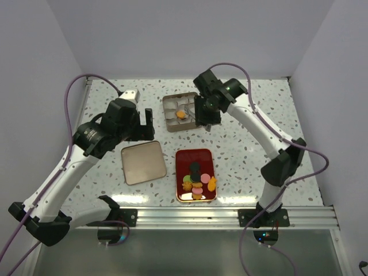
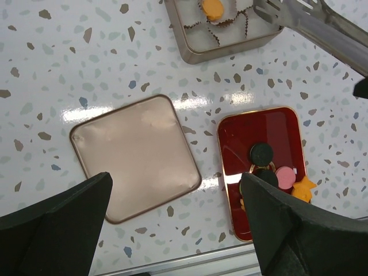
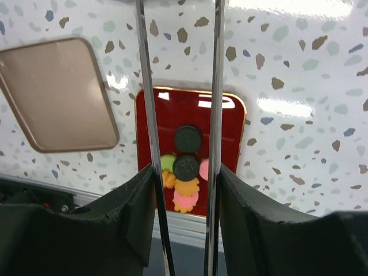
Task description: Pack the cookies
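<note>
Right tool (image 3: 185,172) grips the tongs (image 3: 145,86), their blades apart above the tin (image 2: 190,54). Lift clear first, then pinch one of the cookies (image 1: 196,179) gently.

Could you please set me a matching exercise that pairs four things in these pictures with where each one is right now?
Things:
1. orange cookie
2. black cookies
3. metal tongs
4. square lid

Places:
a. on the red tray
b. held by the right gripper
c. lying flat beside the red tray
d. inside the tin

Pairs: 1-d, 2-a, 3-b, 4-c.
</note>
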You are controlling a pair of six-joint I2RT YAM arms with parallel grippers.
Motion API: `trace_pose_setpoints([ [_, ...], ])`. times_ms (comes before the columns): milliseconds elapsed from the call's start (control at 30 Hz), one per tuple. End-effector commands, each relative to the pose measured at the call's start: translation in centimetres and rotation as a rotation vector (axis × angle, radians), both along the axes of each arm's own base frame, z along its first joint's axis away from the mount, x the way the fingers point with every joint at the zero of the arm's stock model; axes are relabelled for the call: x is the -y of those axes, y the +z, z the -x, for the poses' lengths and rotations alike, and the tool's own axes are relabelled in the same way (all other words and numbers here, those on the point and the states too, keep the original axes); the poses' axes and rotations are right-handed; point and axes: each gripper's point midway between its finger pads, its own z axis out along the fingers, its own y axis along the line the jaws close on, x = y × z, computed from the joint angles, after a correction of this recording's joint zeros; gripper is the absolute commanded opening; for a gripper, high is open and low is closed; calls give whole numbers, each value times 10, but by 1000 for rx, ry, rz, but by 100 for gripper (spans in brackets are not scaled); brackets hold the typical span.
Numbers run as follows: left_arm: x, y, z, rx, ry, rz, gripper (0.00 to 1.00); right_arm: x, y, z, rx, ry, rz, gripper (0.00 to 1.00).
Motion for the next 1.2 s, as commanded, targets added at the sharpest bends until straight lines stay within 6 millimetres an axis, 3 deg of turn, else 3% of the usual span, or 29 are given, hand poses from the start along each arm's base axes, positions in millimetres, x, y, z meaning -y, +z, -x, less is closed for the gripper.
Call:
trace_pose_setpoints([
  [0, 0, 6, -7, 62, -10, -9, 100, 8, 15, 33, -5, 22, -37, 46],
  [133, 2, 1, -8, 59, -19, -9, 100, 17, -12, 74, -120, 55, 26, 46],
  [333, 7, 2, -12, 61, -29, 7, 100, 25, -27, 115, -237, 69, 78, 46],
  [700, 13, 1, -14, 59, -47, 14, 100, 18, -28, 154, -369, 119, 66, 49],
  [1167, 10, -1, -12, 61, -45, 10, 100, 48, -29, 189, -449, 152, 181, 51],
])
